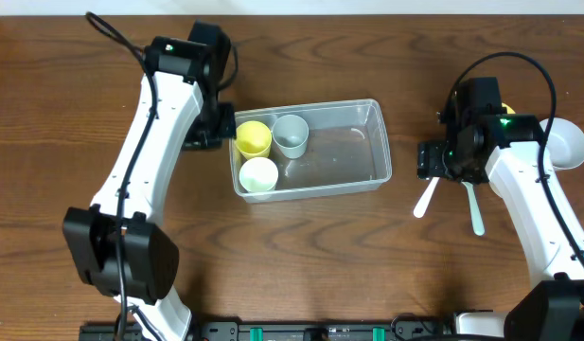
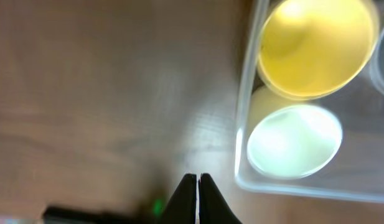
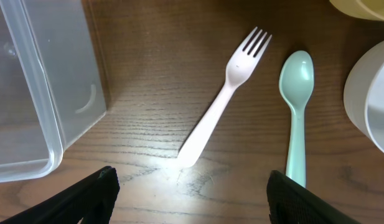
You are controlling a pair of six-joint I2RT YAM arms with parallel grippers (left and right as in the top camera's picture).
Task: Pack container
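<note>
The container sits on the tabletop near the middle, a little toward the far side, its long sides running left to right. Three cups stand in its left end: a yellow cup in the far left corner, a grey cup just beside it to the right, and a white cup in the near left corner. All three are upright with their mouths up. The right half of the container holds nothing that shows. The left hand is just outside the container's left wall, level with the yellow cup; in the wrist view its fingers are pressed together with nothing between them, and the tabletop below them is out of focus. The right hand is well to the right of the container, with its fingers spread wide and grasping nothing. Under it lie a pale fork and a mint spoon, side by side but apart, both flat on the wood. In the wrist view the fork lies slanted, the end of its handle between the two spread fingers. The spoon runs straighter, its handle passing close to one finger. Beyond the spoon, near the right edge of the tabletop, stands a white bowl, and the rim of a yellow bowl shows just beside it.
</note>
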